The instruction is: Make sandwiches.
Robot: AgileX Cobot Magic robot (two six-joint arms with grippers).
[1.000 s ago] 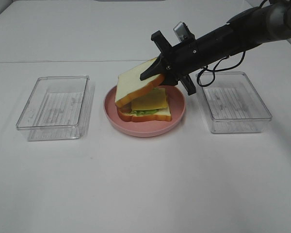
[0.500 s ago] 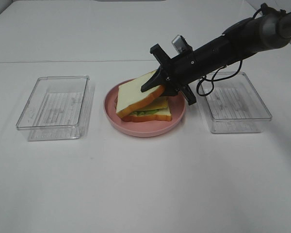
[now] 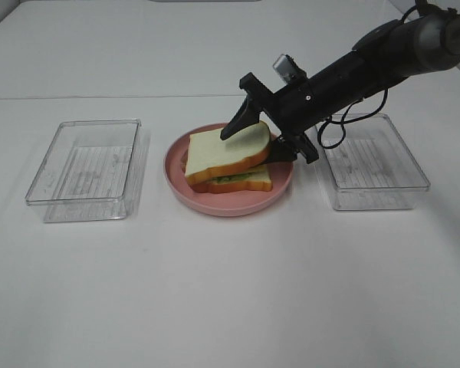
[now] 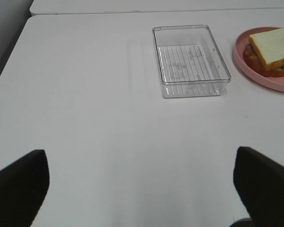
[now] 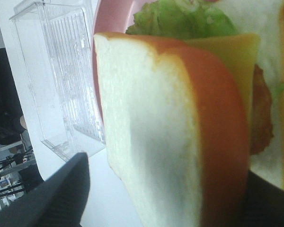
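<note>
The sandwich [image 3: 228, 161] lies on the round pink plate [image 3: 215, 205] at the table's middle: a bottom bread slice, green lettuce, yellow cheese, and a top bread slice [image 3: 226, 146] resting slightly askew. My right gripper [image 3: 253, 146] reaches in from the right, jaws spread, one finger above the top slice and one under its right edge. The right wrist view shows the top slice [image 5: 151, 142] between my fingers [image 5: 57, 198], with cheese [image 5: 227, 52] and lettuce [image 5: 180, 19] beyond. My left gripper [image 4: 142, 184] is open and empty over bare table, far from the sandwich [image 4: 272, 49].
An empty clear plastic tray [image 3: 77, 201] stands left of the plate and another [image 3: 379, 188] stands right of it, under my right arm. The left tray [image 4: 194, 87] also shows in the left wrist view, beside the plate [image 4: 270, 80].
My right gripper lowered the top bread slice from a tilted hold onto the stack, then its jaws spread and let go. The cheese is now covered.
</note>
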